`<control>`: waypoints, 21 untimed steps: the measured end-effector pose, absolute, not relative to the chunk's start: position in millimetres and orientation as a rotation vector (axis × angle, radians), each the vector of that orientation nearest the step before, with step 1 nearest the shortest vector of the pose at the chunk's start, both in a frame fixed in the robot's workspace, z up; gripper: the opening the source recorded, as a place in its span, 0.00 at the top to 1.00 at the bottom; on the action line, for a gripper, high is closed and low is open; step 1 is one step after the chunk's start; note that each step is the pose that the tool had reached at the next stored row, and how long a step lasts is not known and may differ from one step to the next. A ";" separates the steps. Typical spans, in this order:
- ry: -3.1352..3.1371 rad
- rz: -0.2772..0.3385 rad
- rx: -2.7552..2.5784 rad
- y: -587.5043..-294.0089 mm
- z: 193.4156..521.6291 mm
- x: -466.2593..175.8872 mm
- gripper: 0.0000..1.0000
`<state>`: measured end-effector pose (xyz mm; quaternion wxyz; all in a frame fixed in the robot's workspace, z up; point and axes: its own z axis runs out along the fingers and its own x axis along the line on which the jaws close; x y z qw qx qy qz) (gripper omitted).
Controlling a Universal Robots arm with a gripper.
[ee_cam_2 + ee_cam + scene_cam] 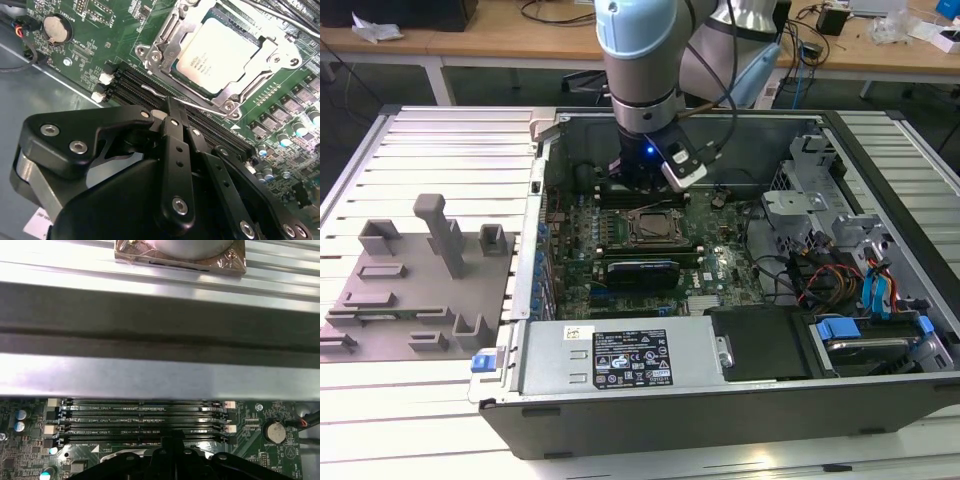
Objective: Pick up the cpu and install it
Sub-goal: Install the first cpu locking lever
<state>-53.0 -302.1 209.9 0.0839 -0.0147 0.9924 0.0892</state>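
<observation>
- My hand (170, 102) hangs inside the open computer case (720, 400), low over the green motherboard (100, 30), with its black fingers (176, 131) pressed together and nothing pinched between them.
- The cpu (220, 55) lies flat in its socket frame (165, 42) in the second wrist view, its pale silvery top facing up, just beside my fingertips and apart from them.
- In the exterior view the cpu (653, 225) sits near the middle of the board, just in front of my hand (638, 188).
- There is small dark print on the chip's top, too fine for me to make out.
- The black memory slots (145, 420) run in parallel rows between the socket and the case wall; they carry tiny white lettering that I leave unread.
- A round coin battery (55, 29) sits on the board, well apart from the socket.
- A black label (630, 358) with dense white print lies on the silver panel (550, 365) at the front of the case.
- On the desk (380, 420), at the exterior view's left, stands a grey plastic fixture (420, 280) with blocks and posts.
</observation>
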 end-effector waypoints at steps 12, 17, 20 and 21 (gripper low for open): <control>2.952 0.239 0.119 -302.0 203.1 -53.2 0.89; 2.951 0.239 0.122 -301.9 204.6 -53.2 0.89; 2.951 0.239 0.124 -301.7 207.5 -53.5 0.89; 2.950 0.239 0.132 -301.4 207.5 -54.3 0.89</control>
